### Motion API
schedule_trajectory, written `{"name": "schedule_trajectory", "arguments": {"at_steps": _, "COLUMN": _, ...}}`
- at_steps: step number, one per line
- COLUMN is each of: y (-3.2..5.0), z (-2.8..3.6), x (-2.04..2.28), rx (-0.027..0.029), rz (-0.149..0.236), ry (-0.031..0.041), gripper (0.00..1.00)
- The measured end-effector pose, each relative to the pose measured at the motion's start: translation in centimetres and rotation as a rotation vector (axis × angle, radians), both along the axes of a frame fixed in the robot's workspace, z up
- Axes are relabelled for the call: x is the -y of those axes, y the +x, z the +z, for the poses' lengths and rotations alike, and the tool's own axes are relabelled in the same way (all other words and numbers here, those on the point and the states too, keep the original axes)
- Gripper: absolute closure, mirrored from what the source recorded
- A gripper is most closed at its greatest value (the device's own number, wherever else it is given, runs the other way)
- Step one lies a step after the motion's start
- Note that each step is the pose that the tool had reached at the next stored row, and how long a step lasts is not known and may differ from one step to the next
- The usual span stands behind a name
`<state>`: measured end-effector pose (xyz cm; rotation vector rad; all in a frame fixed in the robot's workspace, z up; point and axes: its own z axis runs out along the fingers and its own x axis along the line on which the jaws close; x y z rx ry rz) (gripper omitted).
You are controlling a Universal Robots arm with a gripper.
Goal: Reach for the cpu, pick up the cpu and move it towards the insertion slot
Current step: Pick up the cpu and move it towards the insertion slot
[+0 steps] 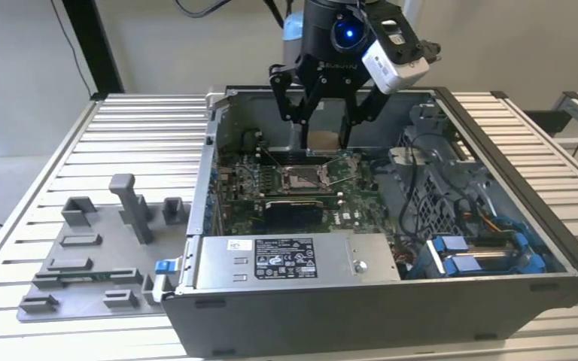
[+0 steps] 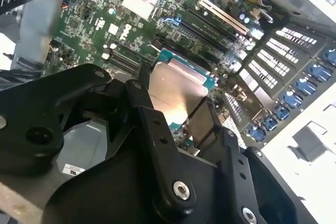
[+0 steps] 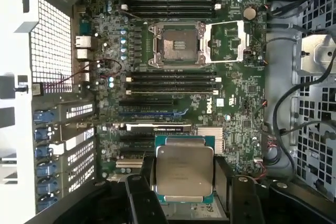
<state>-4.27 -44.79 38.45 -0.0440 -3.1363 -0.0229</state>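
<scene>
The black two-fingered gripper [image 3: 184, 203] is clamped on the cpu [image 3: 184, 170], a thin flat square chip with a pale silvery-grey metal lid on a green backing. In both wrist views the dark fingers [image 2: 207, 121] press its opposite edges, and the chip sits between the fingertips with nothing under it but the board far below. The reach and the pickup therefore look finished.

In the exterior view the gripper [image 1: 327, 135] hangs inside the open grey metal computer case [image 1: 510, 143], holding the cpu [image 1: 322, 141] clear above the green motherboard [image 1: 354, 207]. The carry is judged to be well under way.

Beyond the fingertips in the first wrist view lies the insertion slot [image 3: 176, 45], a square socket with a shiny metal frame and a dark centre, its load plate swung open to one side. It sits well apart from the chip in that view, past several black expansion and memory slots [image 3: 170, 85]. In the exterior view the insertion slot [image 1: 299, 177] lies below the claw and a little nearer the camera, though how much height separates them cannot be told from this angle.

What seems left is the last part of the approach: the chip is not yet lined up over the socket.

Outside the case, well away from the claw, stands a grey plastic tray [image 1: 83, 267] with raised blocks.
</scene>
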Motion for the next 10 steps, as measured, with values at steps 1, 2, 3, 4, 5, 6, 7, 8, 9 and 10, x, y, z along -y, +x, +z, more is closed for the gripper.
{"name": "schedule_trajectory", "arguments": {"at_steps": 1, "y": 0.01, "z": 0.00, "x": -0.03, "rx": 0.0000, "rz": 0.000, "ry": -0.0001, "gripper": 1.00}}
{"name": "schedule_trajectory", "arguments": {"at_steps": 2, "y": 0.02, "z": 0.00, "x": -0.15, "rx": 0.0000, "rz": 0.000, "ry": -0.0001, "gripper": 1.00}}
{"name": "schedule_trajectory", "arguments": {"at_steps": 3, "y": 0.04, "z": 0.00, "x": -0.42, "rx": 0.0000, "rz": 0.000, "ry": -0.0005, "gripper": 1.00}}
{"name": "schedule_trajectory", "arguments": {"at_steps": 4, "y": 0.05, "z": -0.01, "x": -0.71, "rx": 0.0000, "rz": 0.000, "ry": -0.0008, "gripper": 1.00}}
{"name": "schedule_trajectory", "arguments": {"at_steps": 5, "y": 0.08, "z": -0.01, "x": -1.00, "rx": 0.0000, "rz": 0.000, "ry": -0.0012, "gripper": 1.00}}
{"name": "schedule_trajectory", "arguments": {"at_steps": 6, "y": 0.10, "z": -0.01, "x": -1.29, "rx": -0.0001, "rz": 0.000, "ry": -0.0018, "gripper": 1.00}}
{"name": "schedule_trajectory", "arguments": {"at_steps": 7, "y": 0.13, "z": -0.02, "x": -1.61, "rx": 0.0000, "rz": 0.000, "ry": -0.0022, "gripper": 1.00}}
{"name": "schedule_trajectory", "arguments": {"at_steps": 8, "y": 0.16, "z": -0.03, "x": -1.89, "rx": 0.0000, "rz": 0.000, "ry": -0.0027, "gripper": 1.00}}
{"name": "schedule_trajectory", "arguments": {"at_steps": 9, "y": 0.18, "z": -0.04, "x": -2.19, "rx": 0.0000, "rz": 0.000, "ry": -0.0032, "gripper": 1.00}}
{"name": "schedule_trajectory", "arguments": {"at_steps": 10, "y": 0.21, "z": -0.05, "x": -2.47, "rx": -0.0001, "rz": 0.000, "ry": -0.0038, "gripper": 1.00}}
